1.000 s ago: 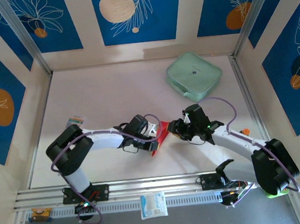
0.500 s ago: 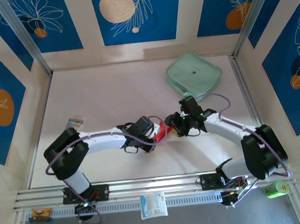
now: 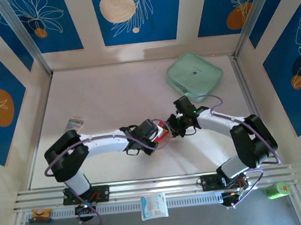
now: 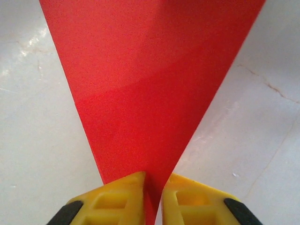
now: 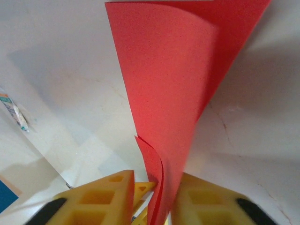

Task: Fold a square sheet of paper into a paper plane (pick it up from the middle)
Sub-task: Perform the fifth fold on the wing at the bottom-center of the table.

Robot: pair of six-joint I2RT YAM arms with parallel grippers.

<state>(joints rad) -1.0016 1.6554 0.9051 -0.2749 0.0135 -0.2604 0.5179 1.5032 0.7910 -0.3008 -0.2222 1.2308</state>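
Close together and nearly still: left tool and right tool, each slightly open around the square sheet of paper, likely steadying it for creasing.

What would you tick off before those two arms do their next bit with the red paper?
1. Left jaws shut on the red paper: not ok, slightly open.
2. Right jaws shut on it: not yet, still closing.
3. Paper untorn where visible: ok.
4. Layers lying flat together: not ok, they bow apart in the right wrist view.
5. Edges lined up: cannot tell.
6. Mint-green case well apart from the paper: ok.
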